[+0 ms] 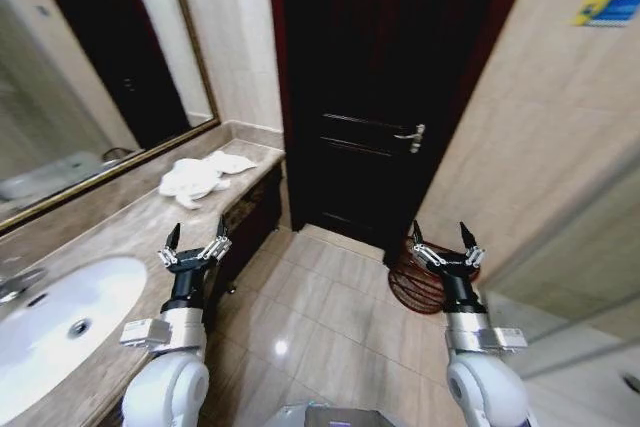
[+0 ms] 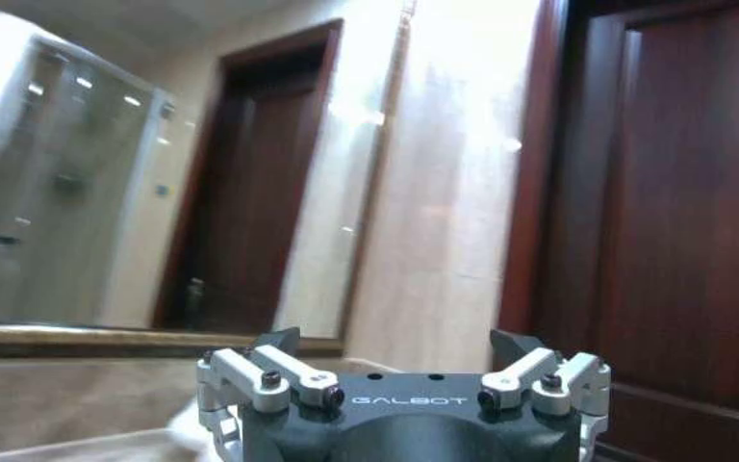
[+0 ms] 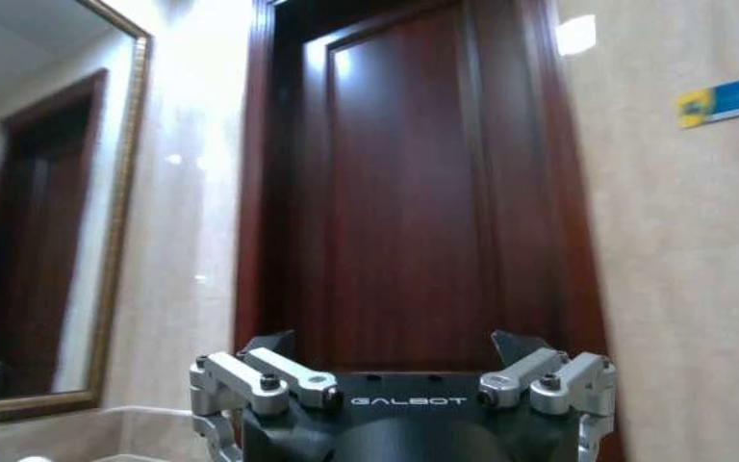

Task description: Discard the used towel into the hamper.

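A crumpled white towel (image 1: 199, 177) lies on the marble counter (image 1: 120, 237) near its far end, beside the mirror. The hamper (image 1: 418, 277), a dark reddish-brown openwork basket, stands on the floor by the door, partly behind my right gripper. My left gripper (image 1: 196, 232) is held roughly level over the counter's edge, open and empty, a short way in front of the towel. My right gripper (image 1: 441, 237) is held roughly level in front of the hamper, open and empty. In the wrist views the left fingertips (image 2: 280, 339) and right fingertips (image 3: 270, 344) stand spread apart.
A white sink (image 1: 55, 322) is set in the counter at near left, with a framed mirror (image 1: 90, 67) above. A dark wooden door (image 1: 380, 97) with a lever handle (image 1: 412, 135) faces me. Tiled floor (image 1: 320, 307) stretches between counter and hamper. A tiled wall rises on the right.
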### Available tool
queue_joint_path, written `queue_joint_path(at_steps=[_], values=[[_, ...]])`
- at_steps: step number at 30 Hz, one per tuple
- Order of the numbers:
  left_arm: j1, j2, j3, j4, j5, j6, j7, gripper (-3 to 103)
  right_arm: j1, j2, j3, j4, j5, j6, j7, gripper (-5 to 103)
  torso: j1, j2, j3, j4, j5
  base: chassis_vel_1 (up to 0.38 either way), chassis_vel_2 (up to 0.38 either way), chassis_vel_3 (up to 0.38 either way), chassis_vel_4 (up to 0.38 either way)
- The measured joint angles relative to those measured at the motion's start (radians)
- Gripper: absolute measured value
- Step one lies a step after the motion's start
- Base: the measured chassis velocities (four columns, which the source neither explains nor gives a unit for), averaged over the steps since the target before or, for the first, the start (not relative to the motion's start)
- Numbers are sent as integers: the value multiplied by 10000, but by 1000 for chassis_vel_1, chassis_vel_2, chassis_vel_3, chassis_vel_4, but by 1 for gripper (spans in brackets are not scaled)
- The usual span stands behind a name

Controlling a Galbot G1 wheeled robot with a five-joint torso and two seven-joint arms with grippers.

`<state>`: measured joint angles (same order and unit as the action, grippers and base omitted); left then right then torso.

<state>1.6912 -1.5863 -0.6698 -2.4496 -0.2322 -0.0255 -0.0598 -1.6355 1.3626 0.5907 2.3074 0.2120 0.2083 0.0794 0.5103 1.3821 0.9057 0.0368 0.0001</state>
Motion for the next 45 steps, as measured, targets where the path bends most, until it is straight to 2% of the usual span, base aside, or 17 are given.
queue_joint_path(at_steps=[1, 6, 8, 12, 24, 25, 27, 36, 39, 41, 43, 44, 45], values=[[-6, 0, -6, 23, 52, -15, -21, 99, -2, 14, -2, -5, -10, 8, 1, 100, 1, 0, 0, 0, 0, 123, 125, 121, 123], [-22, 32, -12, 206, 537, -267, -299, 94, -25, 50, -11, -54, -53, 53, -116, 100, 0, -1, 0, 2, -2, 107, 96, 92, 102], [-37, 37, 4, 262, 730, -292, -318, 97, 2, 42, 27, -102, -113, 105, -172, 100, 0, 0, 0, 2, -1, 65, 58, 35, 37], [-98, 25, 31, 363, 968, -279, -326, 98, -21, 27, 63, -102, -138, 110, -191, 100, -1, 0, 0, -1, -1, 0, 0, 0, 0], [-174, 118, 34, 459, 946, 80, -487, 99, -87, 76, -16, 51, -167, 131, -228, 100, -3, 1, -1, 0, -1, -76, 66, 77, -72], [-174, 122, 32, 462, 957, 107, -516, 102, -82, 76, -21, 66, -173, 131, -229, 100, -3, 1, -1, 0, 1, -170, 192, 179, -195], [-176, 106, 27, 463, 1061, 245, -609, 98, -82, 55, -34, 71, -187, 131, -229, 100, 5, -2, 2, -1, -4, -216, 193, 194, -199], [-217, 97, 17, 551, 1148, 370, -946, 98, -122, -2, -40, 70, -192, 141, -276, 100, 2, -2, 1, 1, 5, -214, 198, 213, -207], [-261, 134, -6, 619, 1140, 452, -1114, 98, -133, -6, -44, 69, -192, 142, -275, 100, 3, -2, 1, 0, -7, -206, 186, 183, -202], [-367, 195, -57, 700, 1030, 611, -1258, 98, -141, -9, -65, 73, -181, 139, -253, 100, -2, 0, -1, -1, 2, -180, 194, 184, -211], [-696, 336, -190, 846, 339, 994, -1362, 98, -141, -6, -99, 83, -189, 146, -210, 100, 0, -1, 0, 0, -3, -181, 191, 191, -189], [-696, 336, -190, 846, 339, 994, -1362, 98, -141, -6, -99, 83, -189, 146, -210, 100, 0, -1, 0, 0, -3, -181, 201, 199, -189], [-1122, 499, -360, 1075, -387, 1404, -1580, 98, -126, 15, -127, 71, -207, 243, -184, 100, -1, 0, 0, 1, 4, -188, 208, 192, -200]])
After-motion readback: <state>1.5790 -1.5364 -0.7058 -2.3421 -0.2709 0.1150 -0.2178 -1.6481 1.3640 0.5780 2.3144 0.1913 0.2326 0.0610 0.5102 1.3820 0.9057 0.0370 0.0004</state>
